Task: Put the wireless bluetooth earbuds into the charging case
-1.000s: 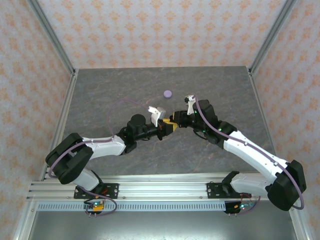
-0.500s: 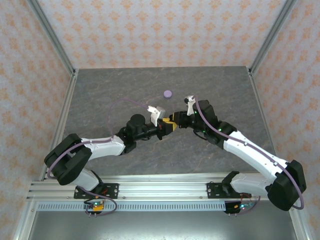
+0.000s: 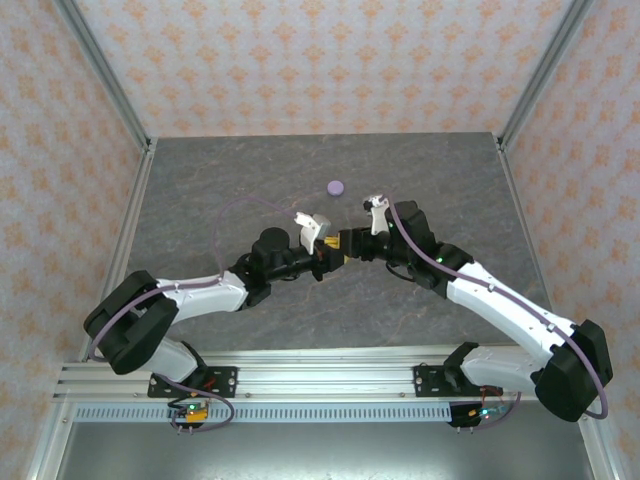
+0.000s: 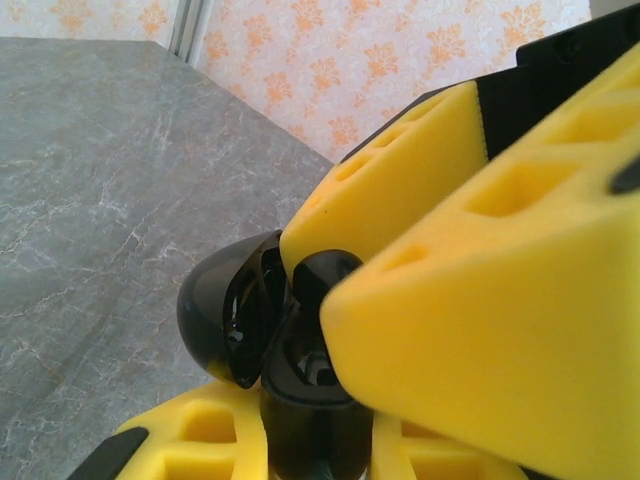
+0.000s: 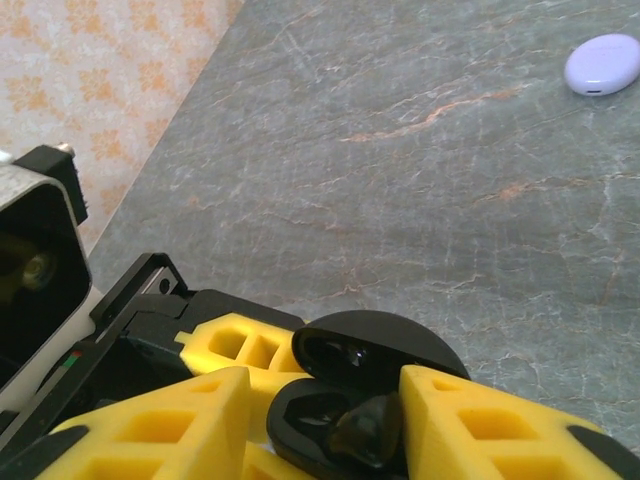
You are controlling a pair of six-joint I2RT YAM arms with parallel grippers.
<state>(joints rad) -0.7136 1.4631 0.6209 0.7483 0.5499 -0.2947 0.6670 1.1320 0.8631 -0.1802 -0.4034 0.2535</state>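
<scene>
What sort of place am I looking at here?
Probably a lab robot cell: left arm and right arm bolted to an aluminium rail, a grey stone-look table, patterned wall panels boxing it in.

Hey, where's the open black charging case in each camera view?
Top external: black charging case, mid-table, just below the lavender case.
Left wrist: the case, lower centre, lid open.
Right wrist: the case, bottom centre, lid open.
Shared landmark: the grey marble table.
</scene>
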